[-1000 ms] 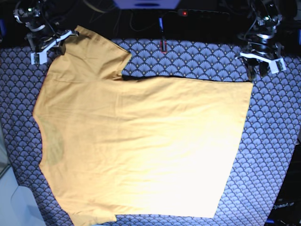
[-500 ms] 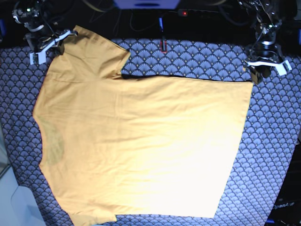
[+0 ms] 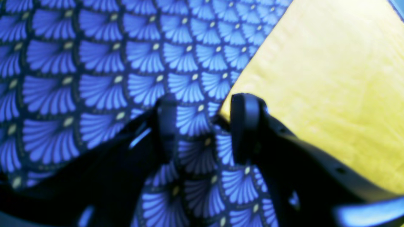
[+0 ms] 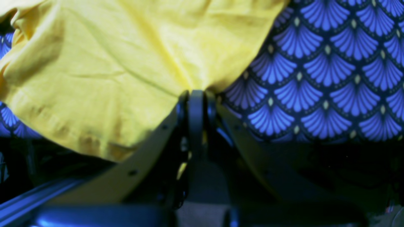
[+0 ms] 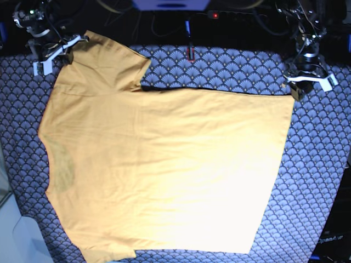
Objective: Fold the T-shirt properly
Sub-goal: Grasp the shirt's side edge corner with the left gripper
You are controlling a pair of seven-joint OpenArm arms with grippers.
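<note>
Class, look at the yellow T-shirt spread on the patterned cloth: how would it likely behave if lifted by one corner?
The T-shirt would probably sag and trail rather than hold shape: its fabric bunches into soft folds where the right gripper pinches the sleeve. It lies thin and flat with faint wrinkles, so it is likely light and may drag along the tablecloth.

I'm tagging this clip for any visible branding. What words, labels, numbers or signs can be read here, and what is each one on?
"OpenArm": faint pale lettering on dark equipment at the base view's lower right edge, beside the tablecloth; the last letters are cut off or too faint to read.
T-shirt: plain, no print or readable label.
Black device past the table's far edge, with a red part: any marking is too small to read.
Wrist views: no text.
</note>
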